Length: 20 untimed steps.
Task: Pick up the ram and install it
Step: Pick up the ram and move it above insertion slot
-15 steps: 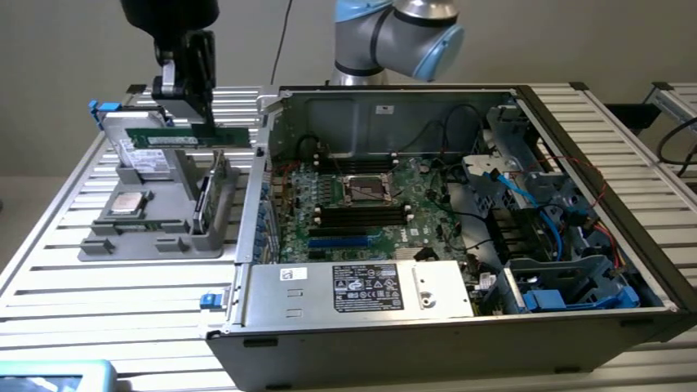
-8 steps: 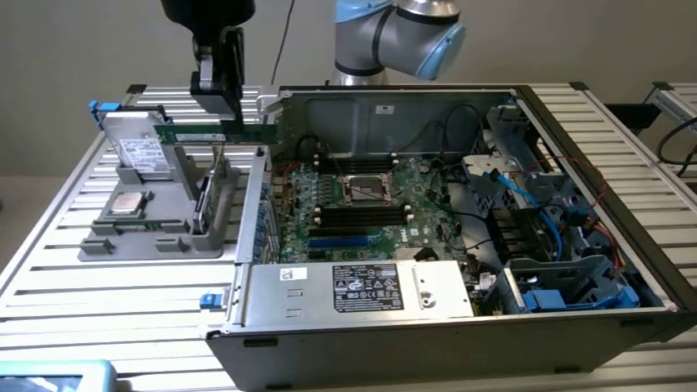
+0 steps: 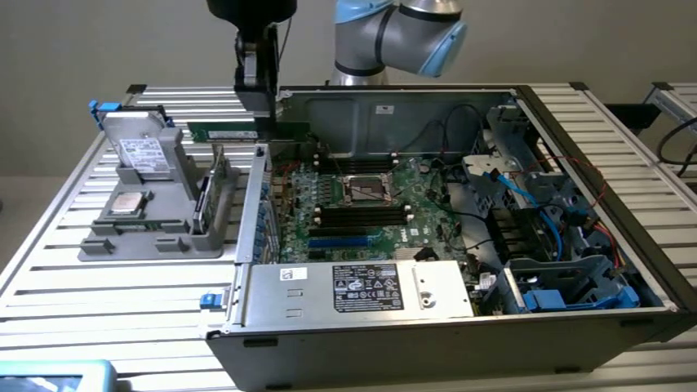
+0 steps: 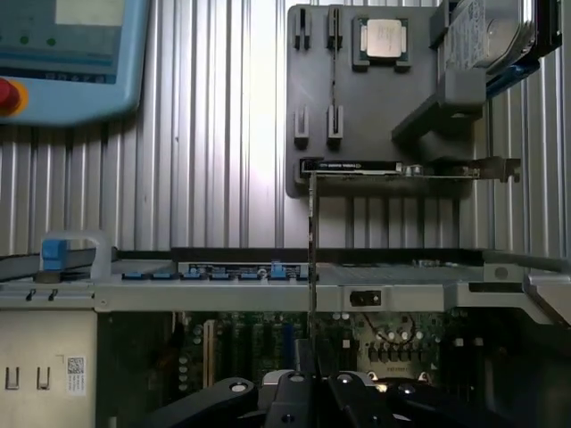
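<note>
The ram (image 3: pixel 220 131) is a slim green stick held level in the air, above the gap between the grey holder tray (image 3: pixel 163 245) and the open computer case's side wall (image 3: pixel 253 204). My gripper (image 3: pixel 258 121) comes down from above and is shut on the stick near its middle. In the wrist view the ram (image 4: pixel 312 267) shows edge-on as a thin line running out from the gripper (image 4: pixel 312 379), over the case wall. The motherboard (image 3: pixel 360 204) lies inside the case, with black slots (image 3: pixel 360 216) and a blue slot (image 3: pixel 343 242) beside the processor socket.
The grey holder tray carries a hard drive (image 3: pixel 142 153), a processor chip (image 3: pixel 129 202) and an upright green card (image 3: pixel 218 192). A power supply box (image 3: pixel 360 290) fills the case's near side, and cables and drive cages (image 3: pixel 544 237) crowd the exterior view's right. A teach pendant (image 4: pixel 71 53) lies on the table.
</note>
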### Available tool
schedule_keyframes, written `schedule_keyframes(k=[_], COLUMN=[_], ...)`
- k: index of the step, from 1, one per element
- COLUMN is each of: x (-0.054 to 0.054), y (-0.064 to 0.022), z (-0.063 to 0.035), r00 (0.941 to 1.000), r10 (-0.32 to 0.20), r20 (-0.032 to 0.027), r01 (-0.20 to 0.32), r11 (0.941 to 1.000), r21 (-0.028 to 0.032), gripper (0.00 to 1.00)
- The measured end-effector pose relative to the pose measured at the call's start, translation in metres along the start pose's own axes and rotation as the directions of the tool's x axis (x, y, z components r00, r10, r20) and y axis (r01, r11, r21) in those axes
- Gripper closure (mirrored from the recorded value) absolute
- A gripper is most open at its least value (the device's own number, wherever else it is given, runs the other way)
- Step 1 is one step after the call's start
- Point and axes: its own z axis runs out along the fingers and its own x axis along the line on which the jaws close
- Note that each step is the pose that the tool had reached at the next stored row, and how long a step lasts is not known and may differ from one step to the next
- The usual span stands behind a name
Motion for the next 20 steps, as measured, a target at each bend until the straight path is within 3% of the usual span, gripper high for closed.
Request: schedule_keyframes(k=[15, 20], x=[-0.001, -0.003], y=[-0.0676, -0.0856], z=[-0.0034, -0.0039], r00=[1.0000, 1.0000], r10=[-0.001, -0.004], r20=[-0.0001, -0.0002], r01=[0.001, 0.004], r11=[1.0000, 1.0000], r21=[-0.0002, -0.0002], gripper=[0.88, 0.88])
